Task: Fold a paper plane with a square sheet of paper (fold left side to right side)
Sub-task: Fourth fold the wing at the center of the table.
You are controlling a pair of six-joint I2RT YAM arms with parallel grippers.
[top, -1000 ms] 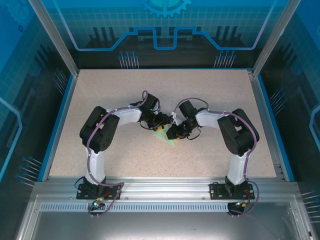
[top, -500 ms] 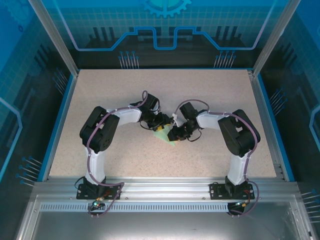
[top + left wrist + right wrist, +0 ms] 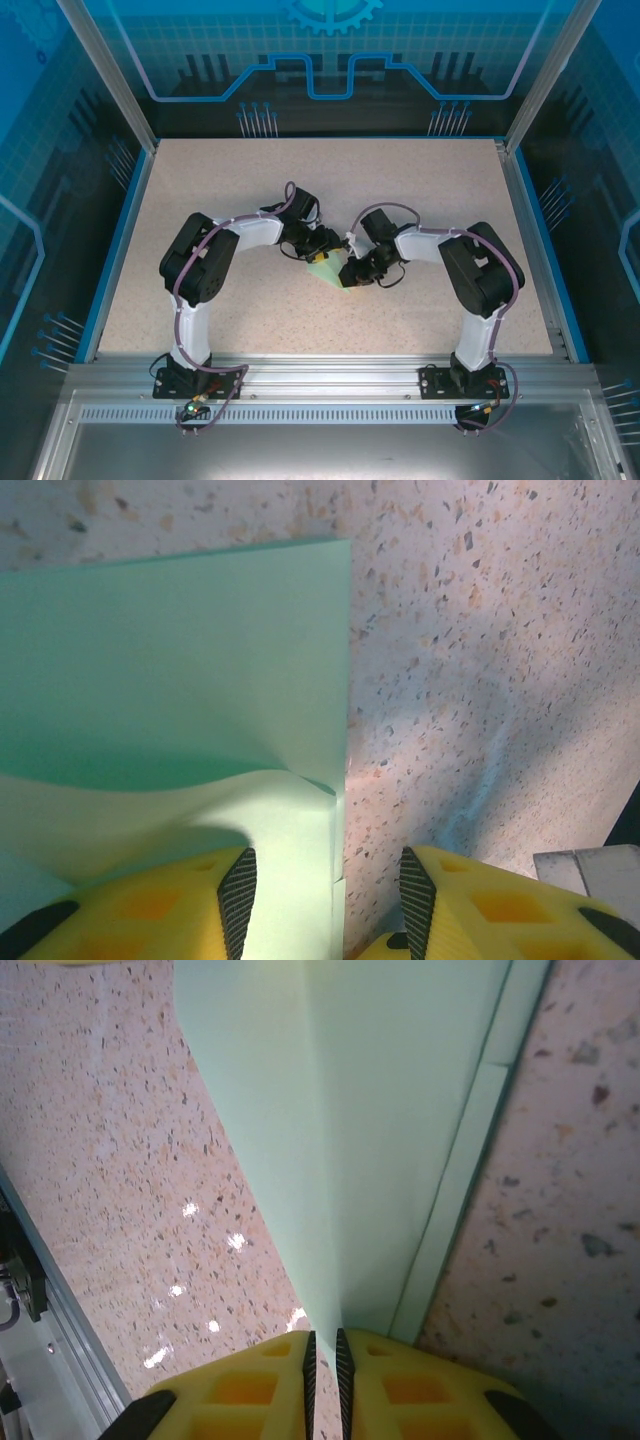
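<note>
Centrally in the overhead view, on the speckled table [image 3: 200,180], the left gripper [image 3: 318,250] comes in from the left and hovers over the upper edge of the square sheet of paper [image 3: 328,272], which lies pale mint-green and partly folded at mid-frame. In the left wrist view this gripper [image 3: 327,905] is released, with its yellow fingers [image 3: 238,890] well apart at the bottom of the frame. The paper [image 3: 170,650] fills the upper left, a raised flap curls over it lower left, and its straight right edge runs down between the two pads. Just right of the paper overhead, the right gripper [image 3: 349,271] meets it. In the right wrist view this gripper [image 3: 326,1360] is clenched on a raised ridge of the paper [image 3: 400,1110], bottom centre.
</note>
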